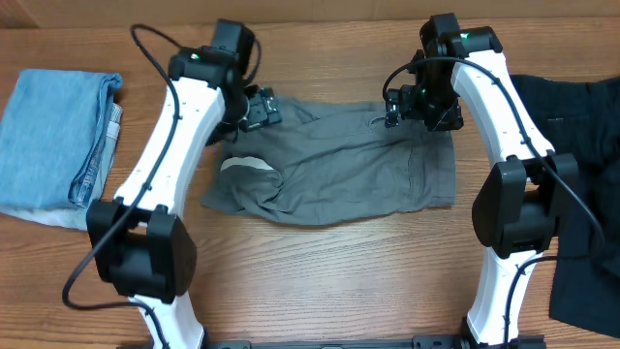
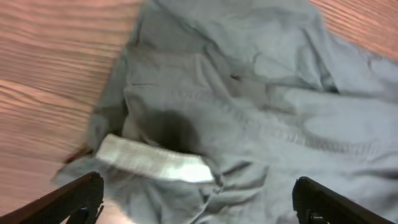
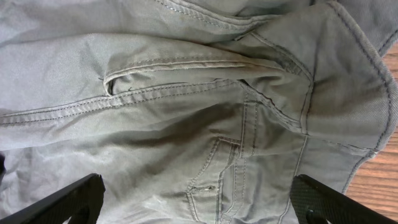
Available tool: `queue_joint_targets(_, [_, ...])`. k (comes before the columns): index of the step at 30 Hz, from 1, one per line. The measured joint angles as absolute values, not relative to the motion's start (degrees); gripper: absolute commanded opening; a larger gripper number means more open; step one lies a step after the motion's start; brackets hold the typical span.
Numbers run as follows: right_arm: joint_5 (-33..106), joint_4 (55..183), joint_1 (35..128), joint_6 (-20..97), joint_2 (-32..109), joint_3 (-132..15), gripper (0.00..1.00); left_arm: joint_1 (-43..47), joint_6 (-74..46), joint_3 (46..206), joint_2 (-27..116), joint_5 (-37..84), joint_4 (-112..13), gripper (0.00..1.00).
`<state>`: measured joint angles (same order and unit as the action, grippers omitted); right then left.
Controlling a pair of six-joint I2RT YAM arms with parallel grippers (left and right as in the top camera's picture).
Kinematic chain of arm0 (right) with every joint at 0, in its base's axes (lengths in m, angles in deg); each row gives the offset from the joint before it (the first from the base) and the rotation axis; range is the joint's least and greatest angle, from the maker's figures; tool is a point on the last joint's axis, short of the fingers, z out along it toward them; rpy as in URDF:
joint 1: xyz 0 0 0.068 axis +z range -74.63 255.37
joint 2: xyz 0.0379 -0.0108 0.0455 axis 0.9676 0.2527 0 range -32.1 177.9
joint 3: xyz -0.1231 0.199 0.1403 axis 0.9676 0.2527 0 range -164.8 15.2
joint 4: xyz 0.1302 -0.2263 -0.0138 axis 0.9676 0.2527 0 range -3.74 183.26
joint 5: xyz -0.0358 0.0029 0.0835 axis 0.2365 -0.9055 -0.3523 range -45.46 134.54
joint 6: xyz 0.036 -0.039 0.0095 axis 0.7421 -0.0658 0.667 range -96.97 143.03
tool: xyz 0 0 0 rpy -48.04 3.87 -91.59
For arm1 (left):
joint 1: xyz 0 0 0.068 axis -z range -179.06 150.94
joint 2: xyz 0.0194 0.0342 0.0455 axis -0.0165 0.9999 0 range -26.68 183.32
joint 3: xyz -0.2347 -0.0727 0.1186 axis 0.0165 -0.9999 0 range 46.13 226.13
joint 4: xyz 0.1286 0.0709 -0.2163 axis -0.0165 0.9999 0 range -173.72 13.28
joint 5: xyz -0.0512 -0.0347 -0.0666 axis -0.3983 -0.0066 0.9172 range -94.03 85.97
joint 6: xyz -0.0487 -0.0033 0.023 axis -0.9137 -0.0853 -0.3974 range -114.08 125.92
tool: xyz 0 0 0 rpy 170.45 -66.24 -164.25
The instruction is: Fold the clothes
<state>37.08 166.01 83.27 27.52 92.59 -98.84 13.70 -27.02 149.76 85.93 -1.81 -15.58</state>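
Note:
The mid-grey shorts (image 1: 339,170) lie spread and rumpled on the wooden table between my arms. A pale inner lining patch (image 1: 247,166) shows at their left end; it also shows in the left wrist view (image 2: 152,163). My left gripper (image 1: 260,107) is open above the shorts' upper left edge, with the fabric (image 2: 249,124) below its fingers (image 2: 199,202). My right gripper (image 1: 412,107) is open above the upper right part, over the seams and a buttonhole (image 3: 205,186); its fingers (image 3: 199,202) hold nothing. A light-blue garment (image 1: 53,136) lies folded at far left. A black garment (image 1: 581,194) lies at far right.
Bare wooden table (image 1: 329,271) lies in front of the shorts. The arm bases stand at the front edge, left (image 1: 145,262) and right (image 1: 513,233). Cables loop from both arms above the shorts.

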Motion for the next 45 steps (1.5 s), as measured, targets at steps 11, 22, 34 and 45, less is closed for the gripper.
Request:
queue_joint_targets(11, [37.1, 166.0, 83.3, 27.5, 92.6, -98.8, 1.00, 9.1, -34.8, 149.6, 99.1, 13.9, -23.8, 0.84])
queue_joint_targets(22, [37.1, 165.7, 83.3, 27.5, 92.6, -98.8, 1.00, 11.2, -36.1, 149.6, 99.1, 11.6, -25.4, 0.81])
queue_joint_targets(34, [37.1, 165.8, 83.3, 27.5, 92.6, -98.8, 1.00, 12.4, -36.3, 150.5, 104.5, 17.3, -27.0, 0.04])
queue_joint_targets(45, [37.1, 165.5, 83.3, 27.5, 92.6, -98.8, 1.00, 12.5, -35.5, 166.9, 104.6, 13.4, -17.3, 0.09])
